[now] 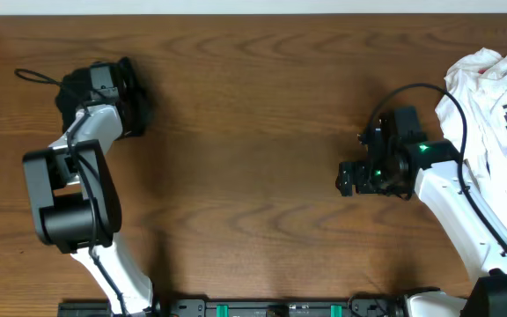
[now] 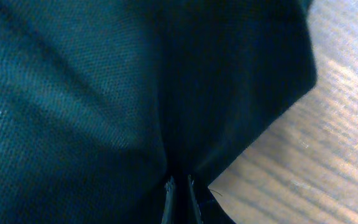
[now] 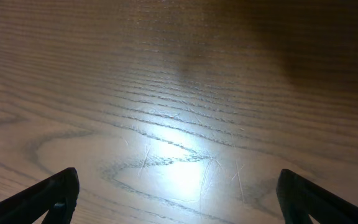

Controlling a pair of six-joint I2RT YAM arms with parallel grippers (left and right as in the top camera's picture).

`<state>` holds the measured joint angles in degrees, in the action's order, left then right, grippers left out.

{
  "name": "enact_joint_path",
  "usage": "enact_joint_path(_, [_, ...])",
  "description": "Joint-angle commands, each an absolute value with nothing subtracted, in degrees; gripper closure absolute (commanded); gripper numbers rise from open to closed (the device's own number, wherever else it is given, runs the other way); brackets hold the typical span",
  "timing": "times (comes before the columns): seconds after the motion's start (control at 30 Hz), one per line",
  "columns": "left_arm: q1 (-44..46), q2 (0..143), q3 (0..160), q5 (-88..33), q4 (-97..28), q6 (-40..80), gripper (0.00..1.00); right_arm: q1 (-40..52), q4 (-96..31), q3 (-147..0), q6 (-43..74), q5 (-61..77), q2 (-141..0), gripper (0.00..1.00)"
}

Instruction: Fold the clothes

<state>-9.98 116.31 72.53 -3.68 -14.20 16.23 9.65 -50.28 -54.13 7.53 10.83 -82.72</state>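
The black shirt (image 1: 136, 99) lies bunched in a small heap at the far left of the table. My left gripper (image 1: 104, 86) is on top of the heap, in plain view from overhead. In the left wrist view, dark fabric (image 2: 92, 99) fills most of the frame. There my left gripper (image 2: 179, 185) is shut, pinching a fold of the shirt between its fingertips. My right gripper (image 1: 347, 179) hovers over bare wood right of centre, far from the shirt. In its own view, my right gripper (image 3: 178, 190) is open wide with nothing between its fingers.
A white garment with black print (image 1: 493, 97) is piled at the far right edge, behind the right arm. A thin black cable loop (image 1: 38, 77) lies left of the shirt. Bare wooden table (image 1: 253, 132) spans the space between the two arms.
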Motion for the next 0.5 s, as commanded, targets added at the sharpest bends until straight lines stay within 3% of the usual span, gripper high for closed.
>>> enact_joint_path(0.0, [-11.2, 115.3, 72.3, -2.3, -18.0, 15.3, 0.90, 9.4, -50.3, -53.9, 7.9, 10.7, -82.0, 0.01])
enact_joint_path(0.37, [-13.3, 110.3, 72.3, -2.4, -20.9, 15.3, 0.92, 9.4, -50.3, -53.9, 7.9, 10.7, -82.0, 0.01])
enact_joint_path(0.47, [-12.8, 107.6, 72.3, -5.0, -20.8, 15.3, 0.84, 9.4, -50.3, -53.9, 7.9, 10.7, -82.0, 0.01])
